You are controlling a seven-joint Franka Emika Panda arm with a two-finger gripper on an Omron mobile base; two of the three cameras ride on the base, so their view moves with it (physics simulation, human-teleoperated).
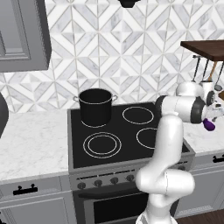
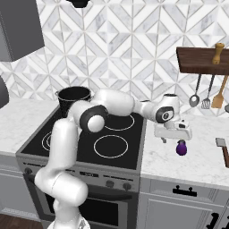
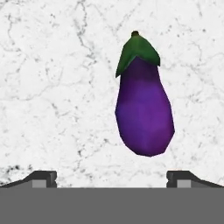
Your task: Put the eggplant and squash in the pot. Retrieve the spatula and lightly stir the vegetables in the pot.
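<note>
Because the eggplant (image 3: 143, 103) lies flat on the marble surface (image 2: 197, 163) just right of the stove (image 2: 89, 143), the gripper (image 2: 173, 139) hangs just short of it, fingers (image 3: 43, 178) spread fully and empty, ready to straddle it; the pot (image 1: 96, 106) waits at the stove's back left corner.

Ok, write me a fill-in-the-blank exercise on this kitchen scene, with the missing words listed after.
1. The small glossy purple eggplant lies on the white ____ counter.
2. The tall black cooking pot stands on the stove's back-____ burner.
3. The two-finger gripper near the eggplant is ____.

Missing words: marble; left; open
</note>
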